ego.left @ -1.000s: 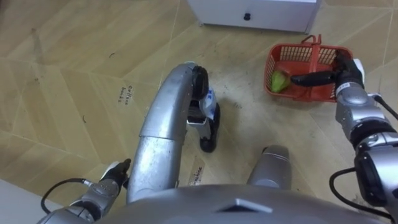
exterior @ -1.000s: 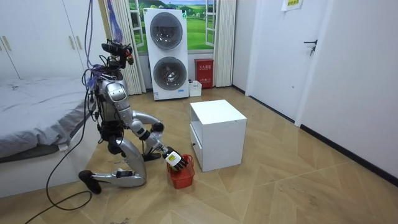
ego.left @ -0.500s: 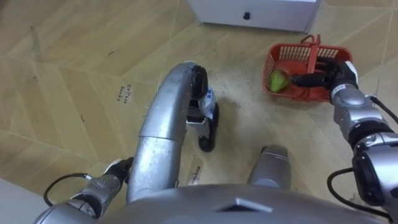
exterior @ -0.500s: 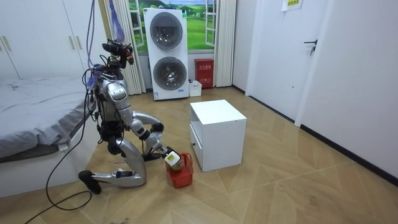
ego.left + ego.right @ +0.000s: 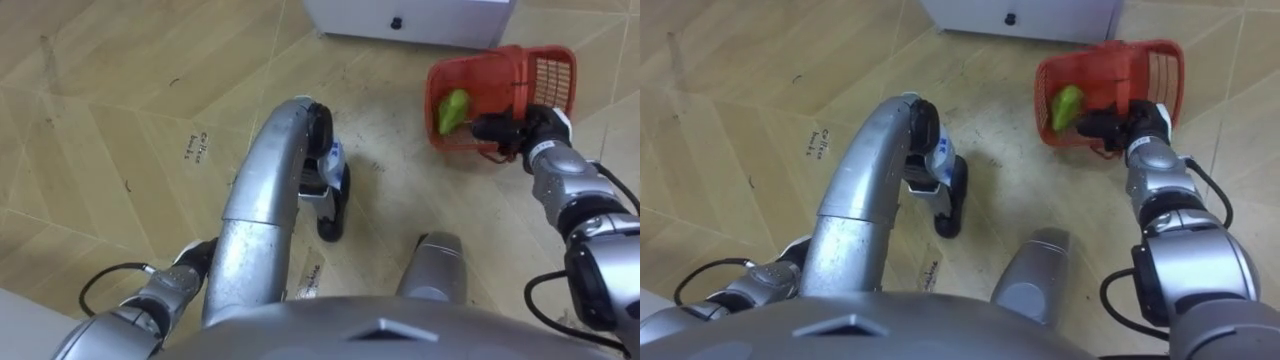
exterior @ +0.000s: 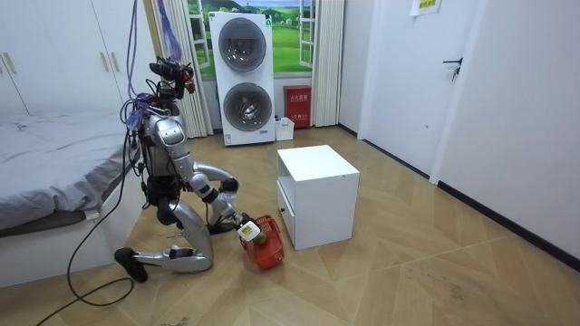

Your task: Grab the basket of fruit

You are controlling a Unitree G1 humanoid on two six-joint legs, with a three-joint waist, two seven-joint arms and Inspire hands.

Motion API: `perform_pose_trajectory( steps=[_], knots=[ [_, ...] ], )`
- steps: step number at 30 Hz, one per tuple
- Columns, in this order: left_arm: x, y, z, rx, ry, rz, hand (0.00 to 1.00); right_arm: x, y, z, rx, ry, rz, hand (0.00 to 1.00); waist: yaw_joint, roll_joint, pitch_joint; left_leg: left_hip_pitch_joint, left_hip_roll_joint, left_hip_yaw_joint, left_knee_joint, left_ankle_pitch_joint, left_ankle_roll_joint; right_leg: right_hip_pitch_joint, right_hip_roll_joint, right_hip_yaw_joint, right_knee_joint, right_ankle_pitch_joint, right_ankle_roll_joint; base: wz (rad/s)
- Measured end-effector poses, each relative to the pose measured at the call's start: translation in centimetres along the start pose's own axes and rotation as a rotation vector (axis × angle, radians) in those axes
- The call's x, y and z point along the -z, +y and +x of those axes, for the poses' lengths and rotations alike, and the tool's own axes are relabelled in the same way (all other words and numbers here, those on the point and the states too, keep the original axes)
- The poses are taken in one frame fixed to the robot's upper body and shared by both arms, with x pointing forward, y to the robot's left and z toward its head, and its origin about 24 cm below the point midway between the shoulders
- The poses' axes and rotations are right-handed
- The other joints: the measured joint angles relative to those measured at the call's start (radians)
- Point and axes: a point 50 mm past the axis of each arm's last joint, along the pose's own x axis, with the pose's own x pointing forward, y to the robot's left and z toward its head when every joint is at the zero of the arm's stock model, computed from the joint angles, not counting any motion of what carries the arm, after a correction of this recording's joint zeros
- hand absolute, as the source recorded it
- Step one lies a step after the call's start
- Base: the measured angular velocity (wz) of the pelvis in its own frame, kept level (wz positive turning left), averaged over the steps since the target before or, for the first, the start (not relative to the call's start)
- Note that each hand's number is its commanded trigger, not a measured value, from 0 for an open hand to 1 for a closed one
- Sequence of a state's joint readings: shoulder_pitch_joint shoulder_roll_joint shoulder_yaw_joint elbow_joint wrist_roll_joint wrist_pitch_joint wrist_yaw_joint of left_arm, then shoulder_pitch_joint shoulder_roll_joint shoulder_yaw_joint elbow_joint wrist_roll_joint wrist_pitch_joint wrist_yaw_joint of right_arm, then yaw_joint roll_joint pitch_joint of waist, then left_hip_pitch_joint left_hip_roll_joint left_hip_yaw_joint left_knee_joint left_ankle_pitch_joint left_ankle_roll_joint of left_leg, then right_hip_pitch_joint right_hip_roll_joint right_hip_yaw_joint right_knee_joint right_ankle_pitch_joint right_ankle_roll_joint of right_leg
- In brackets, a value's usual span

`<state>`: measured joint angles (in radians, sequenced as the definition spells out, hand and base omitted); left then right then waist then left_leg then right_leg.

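A bedroom with a herringbone wood floor (image 6: 408, 272). A bed (image 6: 45, 154) lies along the room view's left, two stacked washing machines (image 6: 243, 81) stand at the back wall, and a white cabinet (image 6: 317, 195) sits mid-floor. The robot kneels on the floor between the bed and the cabinet, leaning toward the cabinet's foot.

In the upper right of the left eye view, the red fruit basket (image 5: 470, 95) is just in front of the cabinet. It is tipped steeply, with its mouth turned up and toward the frame's right and its base showing at the left. The right hand (image 5: 520, 128) grips the basket's near side with dark fingers curled on it. I cannot tell whether they hold the handle or the rim. A green fruit (image 5: 455, 108) lies inside on the base. The left hand (image 5: 188, 268) shows at the lower left beside the knee, and I cannot tell how its fingers stand.

The main risk is the tilt. If the basket rises at this angle, the fruit will likely roll out over the rim. A one-sided grip could also let the basket twist or slip free, and it could knock against the cabinet close behind it.
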<state>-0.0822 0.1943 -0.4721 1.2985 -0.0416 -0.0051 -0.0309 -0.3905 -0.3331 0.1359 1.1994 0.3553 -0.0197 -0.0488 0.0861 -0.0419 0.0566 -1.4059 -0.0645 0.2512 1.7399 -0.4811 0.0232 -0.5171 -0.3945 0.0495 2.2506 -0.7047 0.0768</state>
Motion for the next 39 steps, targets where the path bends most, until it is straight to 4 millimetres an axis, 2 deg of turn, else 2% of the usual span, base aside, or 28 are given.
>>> perform_pose_trajectory(
  steps=[8, 16, 24, 26, 28, 31, 32, 33, 34, 37, 38, 39],
  knots=[
    [-0.4, -0.1, 0.1, 0.002, -0.01, -0.007, 0.0, 0.3, 0.2, 0.0, 0.0, 0.01, 0.005, 1.0, -0.001, 0.001, -0.0005, 0.0, 0.001, -0.013, 0.009, 0.0, 0.001, 0.013, 0.014, -0.007, 0.0, 0.0, 0.0, 0.0],
    [-0.5, 0.0, 0.1, -0.002, -0.013, -0.021, 0.0, 0.3, 0.2, 0.0, -0.004, 0.01, 0.004, 1.0, -0.003, 0.001, -0.0006, 0.0, 0.001, -0.013, 0.014, 0.0, 0.004, 0.013, 0.015, -0.002, 0.002, 0.0, 0.0, -0.01],
    [-0.2, 0.4, 0.0, -0.019, -0.008, -0.083, 0.0, -0.1, 0.5, 0.0, -0.02, -0.004, 0.006, 1.0, -0.004, -0.02, 0.0093, 0.002, 0.002, -0.024, 0.023, -0.001, 0.006, 0.024, 0.03, 0.002, 0.003, 0.0, 0.0, -0.01],
    [-0.5, 0.7, 0.0, -0.031, -0.019, -0.119, 0.0, -0.8, 0.8, 0.0, -0.03, -0.037, 0.008, 1.0, -0.005, -0.034, 0.0135, 0.002, -0.002, -0.029, 0.027, -0.001, 0.006, 0.031, 0.032, 0.0, 0.002, 0.0, -0.001, 0.0],
    [-0.5, 0.9, 0.0, -0.034, -0.02, -0.128, 0.0, -1.7, 1.0, 0.0, -0.037, -0.073, 0.013, 1.0, -0.01, -0.039, 0.0152, 0.003, -0.005, -0.042, 0.036, -0.002, 0.007, 0.046, 0.039, -0.012, -0.002, 0.0, -0.001, 0.02],
    [-0.4, 1.4, -0.1, -0.053, -0.026, -0.157, 0.0, -3.5, 1.8, -0.2, -0.059, -0.15, 0.02, 1.0, -0.026, -0.061, 0.0117, 0.008, -0.022, -0.065, 0.048, -0.004, 0.003, 0.068, 0.045, -0.017, -0.006, 0.0, -0.002, -0.03],
    [-0.4, 1.8, -0.1, -0.063, -0.027, -0.155, 0.0, -4.4, 2.1, -0.3, -0.064, -0.188, 0.024, 1.0, -0.036, -0.073, 0.0149, 0.015, -0.025, -0.066, 0.052, -0.007, 0.008, 0.081, 0.044, -0.021, -0.007, 0.0, -0.003, 0.0],
    [-0.4, 1.9, -0.1, -0.068, -0.026, -0.154, 0.0, -4.7, 2.1, -0.4, -0.061, -0.203, 0.026, 1.0, -0.043, -0.078, 0.0141, 0.018, -0.027, -0.067, 0.054, -0.009, 0.011, 0.09, 0.043, -0.024, -0.009, -0.001, -0.004, 0.04],
    [-0.4, 2.1, -0.1, -0.081, -0.025, -0.154, 0.0, -5.3, 2.2, -0.5, -0.055, -0.228, 0.026, 1.0, -0.058, -0.083, 0.012, 0.027, -0.032, -0.071, 0.062, -0.014, 0.019, 0.11, 0.044, -0.032, -0.015, -0.001, -0.004, 0.0],
    [-0.5, 2.5, -0.1, -0.101, -0.034, -0.18, 0.0, -6.3, 2.0, -0.7, -0.045, -0.271, 0.043, 1.0, -0.067, -0.084, 0.009, 0.054, -0.034, -0.076, 0.088, -0.04, 0.036, 0.152, 0.047, -0.039, -0.03, 0.002, -0.004, -0.07],
    [-0.6, 2.6, -0.2, -0.11, -0.037, -0.187, 0.0, -6.8, 2.0, -0.8, -0.046, -0.286, 0.06, 1.0, -0.071, -0.083, 0.0006, 0.055, -0.035, -0.076, 0.095, -0.049, 0.045, 0.161, 0.048, -0.04, -0.038, 0.002, -0.005, 0.0],
    [-0.6, 2.9, -0.2, -0.126, -0.04, -0.186, 0.0, -7.3, 2.2, -1.0, -0.048, -0.308, 0.066, 1.0, -0.08, -0.084, -0.0034, 0.057, -0.035, -0.074, 0.096, -0.055, 0.056, 0.169, 0.057, -0.039, -0.051, 0.001, -0.005, 0.04]
  ],
)
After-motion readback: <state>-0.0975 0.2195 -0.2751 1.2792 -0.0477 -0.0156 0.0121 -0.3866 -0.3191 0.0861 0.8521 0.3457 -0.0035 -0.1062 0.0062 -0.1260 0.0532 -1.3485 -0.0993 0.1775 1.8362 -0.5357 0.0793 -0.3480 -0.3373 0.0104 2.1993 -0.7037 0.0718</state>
